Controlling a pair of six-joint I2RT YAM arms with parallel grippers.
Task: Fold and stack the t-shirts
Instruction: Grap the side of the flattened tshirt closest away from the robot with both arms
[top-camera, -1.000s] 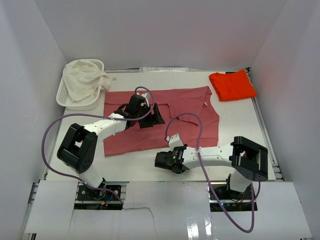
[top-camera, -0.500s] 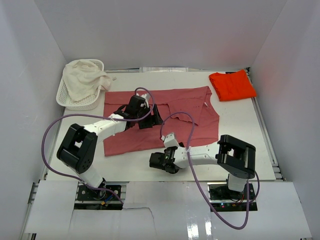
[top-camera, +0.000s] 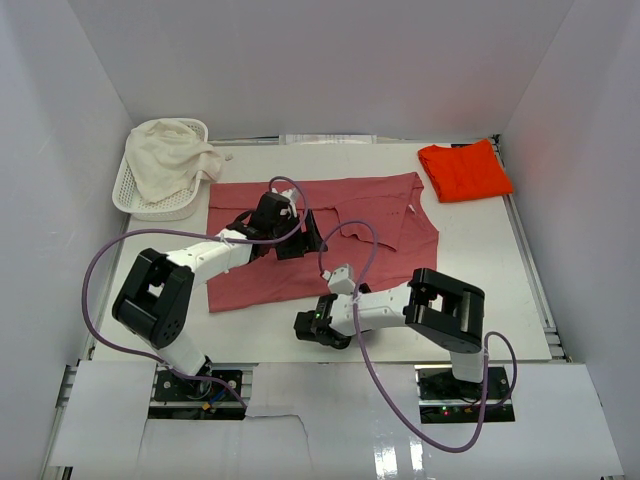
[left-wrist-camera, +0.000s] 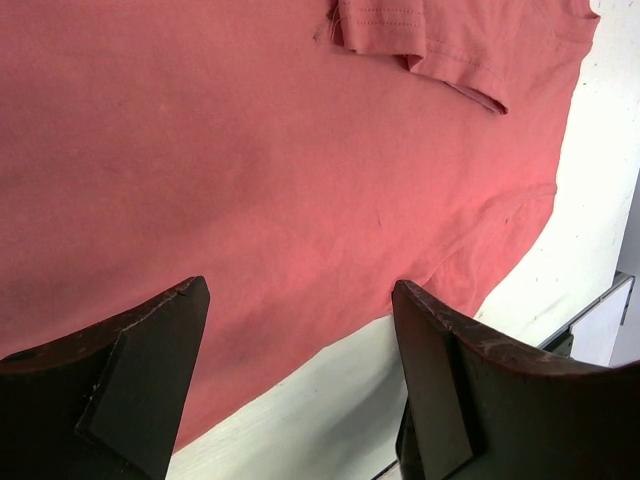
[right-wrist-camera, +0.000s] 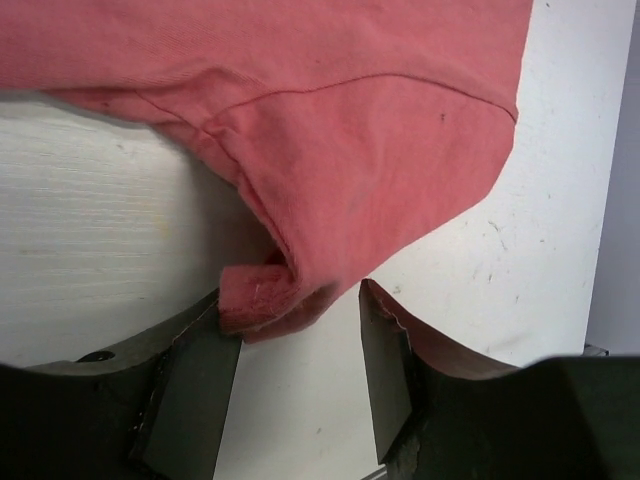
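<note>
While the big rose-red shirt lay spread out in the middle of the table, the right gripper sat low at the shirt's near edge. In the right wrist view, a floppy, rolled-up end of that edge poked in between its two fingers. The fingers were apart and had not squeezed yet. The cloth touched one finger, and there was a small gap at the other. I could not tell if that end was a sleeve or the hem.

The left gripper hung over the middle of the shirt. Its fingers were spread wide with nothing in them, and the wrist view showed smooth red cloth under it.

The orange shirt was a neat folded square in the far right corner, well apart from the arms. A white cloth lay heaped in the basket at the far left.

I think the job at hand was to grab that near edge and fold it over. To do it well, the right gripper should slide a bit further in, so it bites both layers of the roll and not just the tip. Then it should close firmly, lift only a little, and carry the edge straight across. The left gripper could press down on the middle so the shirt does not slide or bunch up.
</note>
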